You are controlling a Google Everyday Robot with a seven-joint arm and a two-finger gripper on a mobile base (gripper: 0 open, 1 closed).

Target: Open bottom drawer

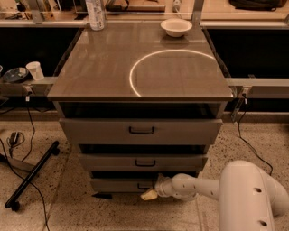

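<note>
No writing could be read: the label on the bottle [95, 13] at the back left of the cabinet top [90, 76] was too small to make out.

Count:
- One bottle.
- One white bowl [176, 27], at the back right of the top.
- One white cup [34, 71], on the rail to the cabinet's left.
- One bright arc of light [132, 79] across the top surface.
- Three drawers, each with one black loop handle at centre: the top drawer [99, 131], the middle drawer [104, 161] and the bottom drawer [115, 185].

The bottom drawer sat lowest in the stack, directly beneath the middle drawer and just above the speckled floor.

The white arm [198, 187] reached in low from the right. The gripper [151, 193] was at the bottom drawer's front, just beside and slightly below its handle [143, 185], with a pale yellow tip at the front's lower edge. Whether the gripper was released or clenched could not be told, nor whether it had hold of the handle.
</note>
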